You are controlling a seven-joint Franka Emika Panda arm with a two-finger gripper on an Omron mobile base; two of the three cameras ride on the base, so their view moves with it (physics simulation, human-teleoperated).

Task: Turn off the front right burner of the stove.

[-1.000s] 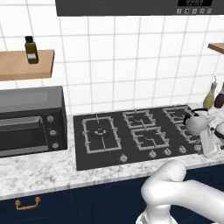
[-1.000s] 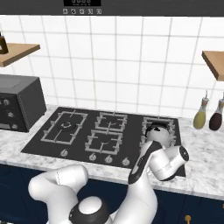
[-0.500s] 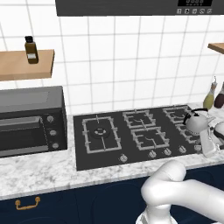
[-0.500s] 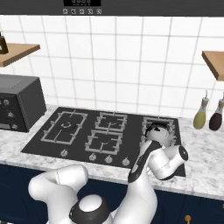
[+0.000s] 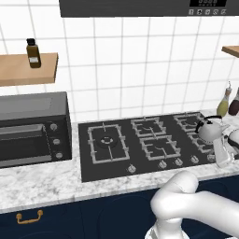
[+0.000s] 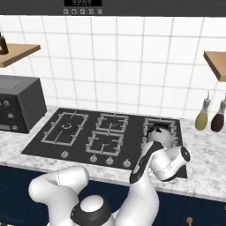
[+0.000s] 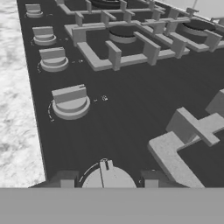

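The hand (image 7: 108, 183) is set low over the stove (image 7: 127, 109), its fingertips (image 7: 66, 184) spread either side of a silver knob (image 7: 108, 177). Contact seems likely but cannot be confirmed. The front right burner (image 7: 192, 140) is seen just beside.

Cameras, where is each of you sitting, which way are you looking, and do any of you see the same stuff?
Left base view: behind the arm on its left, looking forward and down at the stove, countertop oven and kettle; white arm at lower right.
Right base view: behind on the right, same stove and kettle; arm rises from lower left.
Hand view: on the hand, looking along the gripper at a silver knob between its fingertips.
All three share the stove.
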